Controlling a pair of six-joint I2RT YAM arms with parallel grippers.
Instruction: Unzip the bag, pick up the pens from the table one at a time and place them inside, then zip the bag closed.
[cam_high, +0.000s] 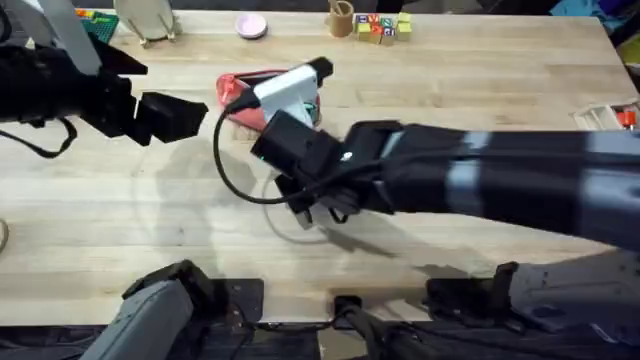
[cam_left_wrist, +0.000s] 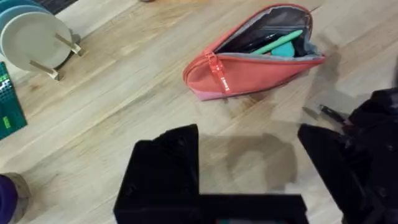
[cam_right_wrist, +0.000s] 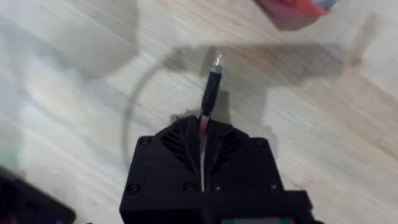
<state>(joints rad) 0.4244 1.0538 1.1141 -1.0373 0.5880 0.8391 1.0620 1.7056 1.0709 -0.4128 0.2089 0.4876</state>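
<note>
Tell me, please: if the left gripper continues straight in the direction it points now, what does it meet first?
Most likely the open coral-pink fabric pouch, which lies ahead of the left gripper across bare wooden table. Height is unclear, so it might pass above.

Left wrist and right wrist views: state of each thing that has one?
bag: unzipped, mouth open, lying on the table
green pen: inside the bag
black pen: clamped in the right gripper, tip sticking out
left gripper: open, empty, short of the bag
</note>
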